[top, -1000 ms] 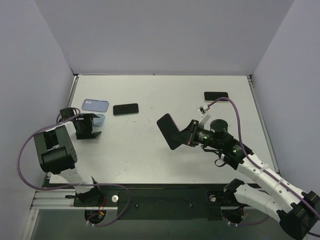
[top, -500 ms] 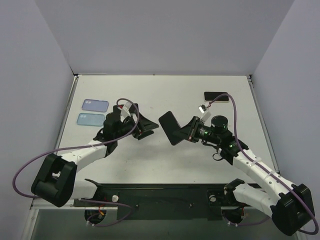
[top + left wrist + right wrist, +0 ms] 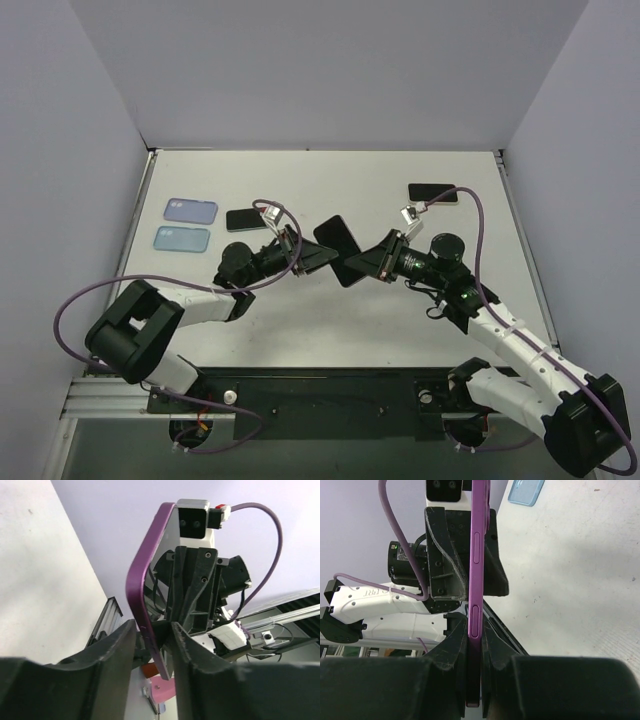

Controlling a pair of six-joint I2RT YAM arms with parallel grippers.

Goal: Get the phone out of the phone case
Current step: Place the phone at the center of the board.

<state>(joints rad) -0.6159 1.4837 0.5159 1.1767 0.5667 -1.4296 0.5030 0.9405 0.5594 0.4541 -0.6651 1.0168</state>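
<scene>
The phone sits in a purple phone case (image 3: pixel 338 250), held roughly flat above the table's middle. My right gripper (image 3: pixel 475 645) is shut on one end of the phone case (image 3: pixel 479 555), its fingers pressed flat on both faces. From the left, my left gripper (image 3: pixel 154 630) straddles the opposite end of the case (image 3: pixel 145 580). Its jaws are partly closed, with a dark gap still showing beside the purple edge. In the top view the left gripper (image 3: pixel 318 258) and the right gripper (image 3: pixel 366 265) face each other across the case.
Two blue cases (image 3: pixel 190 211) (image 3: pixel 182 238) lie at the table's far left. A black phone (image 3: pixel 250 218) lies flat beside them and another black phone (image 3: pixel 432 192) lies at the far right. Purple cables arch over both wrists.
My left arm has swung from the table's left side to the middle and its jaws have narrowed around the case's free end. The right gripper has kept its hold and shifted slightly.
</scene>
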